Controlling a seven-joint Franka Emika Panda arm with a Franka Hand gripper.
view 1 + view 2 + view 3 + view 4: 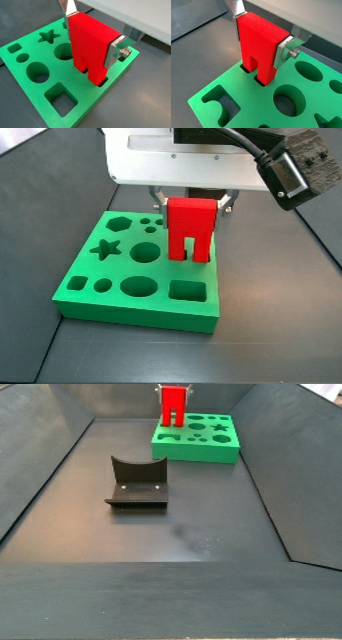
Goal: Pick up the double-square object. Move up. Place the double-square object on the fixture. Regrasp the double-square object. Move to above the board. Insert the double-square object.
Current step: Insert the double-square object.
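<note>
The red double-square object (90, 47) (261, 47) stands upright with its two prongs pointing down. My gripper (93, 37) (263, 36) is shut on its upper body, silver fingers (116, 49) pressed on both sides. In both wrist views the prong tips are just over the dark holes near an edge of the green board (40, 95) (244, 95). In a side view the object (191, 228) is just over the board (134, 278) beneath the white gripper body. The dark fixture (136, 481) stands bare on the floor, nearer than the board (201, 439) and the object (173, 406).
The board carries star (107, 250), hexagon, round and square (189, 289) holes. Dark walls slope up around the floor (174, 534) in a side view. A camera housing (301, 163) juts out beside the gripper.
</note>
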